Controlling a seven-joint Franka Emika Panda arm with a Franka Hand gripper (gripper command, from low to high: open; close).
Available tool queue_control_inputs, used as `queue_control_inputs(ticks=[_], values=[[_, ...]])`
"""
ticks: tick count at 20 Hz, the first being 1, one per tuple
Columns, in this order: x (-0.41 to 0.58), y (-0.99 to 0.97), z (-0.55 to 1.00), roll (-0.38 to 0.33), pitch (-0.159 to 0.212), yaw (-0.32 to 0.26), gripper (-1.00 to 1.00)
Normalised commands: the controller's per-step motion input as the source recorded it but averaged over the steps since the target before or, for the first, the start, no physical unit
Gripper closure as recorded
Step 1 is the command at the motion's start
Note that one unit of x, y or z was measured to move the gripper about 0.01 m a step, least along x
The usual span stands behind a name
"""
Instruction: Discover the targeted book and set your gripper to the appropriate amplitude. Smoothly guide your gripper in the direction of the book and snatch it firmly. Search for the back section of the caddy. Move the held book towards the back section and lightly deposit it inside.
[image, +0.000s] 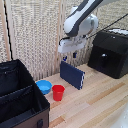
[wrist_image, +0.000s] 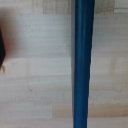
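We see a bulky white robot arm with rounded, glossy shells and grey shading at its joints. A thin dark cable runs beside it. Below its flat white block sits the end effector, with short dark fingers.

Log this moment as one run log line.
phase: approach | tool: above book, gripper open | book: upright on table | caddy: no book seen inside

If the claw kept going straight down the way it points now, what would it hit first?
Most likely the top edge of the book, which stands upright on the table under the claw. The wrist view shows the book's edge running through the middle of the frame. Exact alignment in depth is hard to judge.
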Motion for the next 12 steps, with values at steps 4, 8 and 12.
queue_control_inputs(ticks=[4, 8, 12], values=[[0.422, -0.26, -0.24, 0.001, 0.048, 0.0, -1.0], [0.308, -0.19, -0.16, 0.0, 0.077, 0.0, -1.0], [0.212, -0.19, -0.19, 0.0, 0.091, 0.0, -1.0]])
